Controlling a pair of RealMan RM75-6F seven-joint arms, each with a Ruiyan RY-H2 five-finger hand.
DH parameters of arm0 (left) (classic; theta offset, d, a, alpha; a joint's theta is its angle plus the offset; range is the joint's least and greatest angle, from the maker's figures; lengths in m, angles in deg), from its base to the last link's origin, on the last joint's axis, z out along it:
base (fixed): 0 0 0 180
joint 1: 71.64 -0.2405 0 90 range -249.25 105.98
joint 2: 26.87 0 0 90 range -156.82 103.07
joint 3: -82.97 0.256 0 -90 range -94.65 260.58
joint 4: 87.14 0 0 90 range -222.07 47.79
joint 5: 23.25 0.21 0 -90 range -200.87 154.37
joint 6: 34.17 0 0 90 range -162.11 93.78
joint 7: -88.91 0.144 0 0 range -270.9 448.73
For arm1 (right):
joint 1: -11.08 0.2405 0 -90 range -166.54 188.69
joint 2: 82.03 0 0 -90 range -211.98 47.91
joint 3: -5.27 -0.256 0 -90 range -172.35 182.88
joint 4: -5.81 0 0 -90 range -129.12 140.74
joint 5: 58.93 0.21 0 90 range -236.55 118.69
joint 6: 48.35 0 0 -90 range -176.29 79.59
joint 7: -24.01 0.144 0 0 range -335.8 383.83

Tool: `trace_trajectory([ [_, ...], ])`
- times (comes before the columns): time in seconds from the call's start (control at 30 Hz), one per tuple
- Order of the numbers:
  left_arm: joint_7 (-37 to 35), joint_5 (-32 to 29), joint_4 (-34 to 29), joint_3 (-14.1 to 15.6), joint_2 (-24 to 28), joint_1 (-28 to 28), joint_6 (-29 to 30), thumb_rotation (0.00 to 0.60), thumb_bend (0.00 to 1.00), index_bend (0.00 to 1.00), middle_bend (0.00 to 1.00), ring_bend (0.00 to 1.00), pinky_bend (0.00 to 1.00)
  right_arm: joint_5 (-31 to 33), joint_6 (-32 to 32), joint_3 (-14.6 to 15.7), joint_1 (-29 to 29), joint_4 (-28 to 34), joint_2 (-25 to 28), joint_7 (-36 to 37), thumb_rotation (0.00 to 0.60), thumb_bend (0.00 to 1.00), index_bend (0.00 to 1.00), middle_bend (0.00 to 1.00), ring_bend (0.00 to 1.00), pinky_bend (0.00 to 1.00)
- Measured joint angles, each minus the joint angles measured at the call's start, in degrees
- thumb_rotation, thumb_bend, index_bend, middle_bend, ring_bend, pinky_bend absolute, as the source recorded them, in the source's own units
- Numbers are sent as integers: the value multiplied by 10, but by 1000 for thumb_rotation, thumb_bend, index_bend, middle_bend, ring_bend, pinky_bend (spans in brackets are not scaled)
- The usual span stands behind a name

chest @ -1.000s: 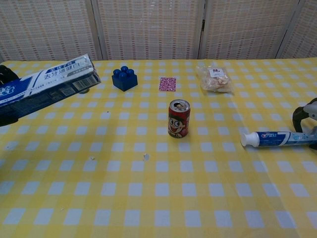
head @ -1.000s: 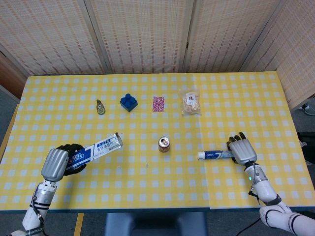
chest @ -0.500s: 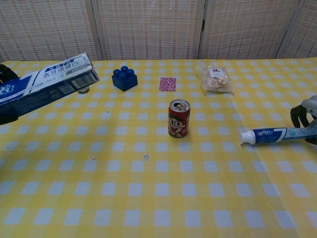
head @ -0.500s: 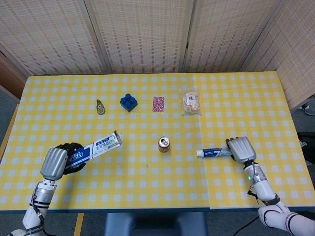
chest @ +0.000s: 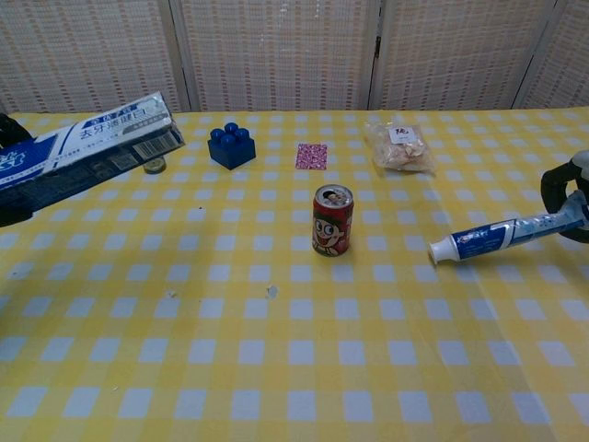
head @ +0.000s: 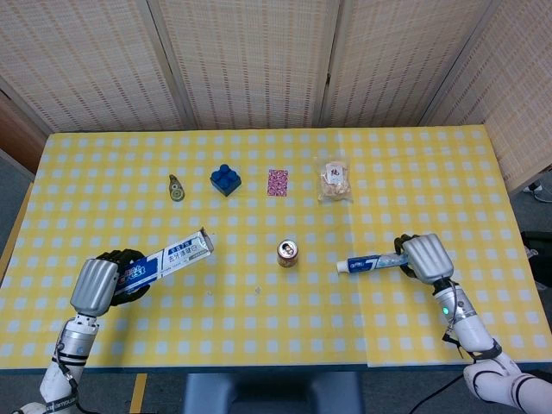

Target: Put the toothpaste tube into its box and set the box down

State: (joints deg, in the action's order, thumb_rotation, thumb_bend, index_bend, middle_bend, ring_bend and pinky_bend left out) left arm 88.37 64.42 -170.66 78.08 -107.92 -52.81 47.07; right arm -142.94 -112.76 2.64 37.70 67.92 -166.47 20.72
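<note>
While the head view looks down on the yellow checked bench (head: 259, 345), the left hand (head: 97, 285) grips the toothpaste box (head: 168, 259) at its near end, fingers wrapped round it, so the box juts up and to the right, clear of the cloth. Over on the other side, the right hand (head: 424, 257) holds the toothpaste tube (head: 371, 261) by its tail, fingers closed on it, the white cap pointing left toward the soda can (head: 287, 253), which stands between the two hands. Box and tube are well apart. Along the far side lie a tape roll (head: 176, 188), a blue block (head: 225, 179), a pink packet (head: 277, 182) and a snack bag (head: 334, 180), none of them in the way.

From the chest view, the toothpaste box (chest: 87, 149) enters from the left edge with its far end facing right; whether that flap is open I cannot tell. The left hand itself barely shows. The toothpaste tube (chest: 502, 236) slopes down from the right hand (chest: 563, 198), cap low and just above the bench, near the soda can (chest: 332, 219).

To do the joining well, I would bring both in over the bare cloth in front of the can, level the tube so its axis matches the box, and lead with the cap into the mouth. A firm grip on the box should stop it twisting as the tube slides home.
</note>
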Motion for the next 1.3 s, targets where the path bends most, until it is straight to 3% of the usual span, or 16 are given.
trace_trajectory([
  [0.77,36,-2,-35,-4,4,-4,7,600,227,492,596,503,586,-92,-122,12,-17,65,98,245,600,410,798,616,607,778],
  [0.9,35,-3,-49,-4,10,-4,3,600,227,493,596,504,586,-95,-140,6,-19,82,113,242,600,411,798,616,607,778],
  [1.3,66,-1,-85,-1,12,0,-6,600,227,494,596,503,586,-113,-163,-13,-12,232,204,322,600,411,798,616,606,778],
])
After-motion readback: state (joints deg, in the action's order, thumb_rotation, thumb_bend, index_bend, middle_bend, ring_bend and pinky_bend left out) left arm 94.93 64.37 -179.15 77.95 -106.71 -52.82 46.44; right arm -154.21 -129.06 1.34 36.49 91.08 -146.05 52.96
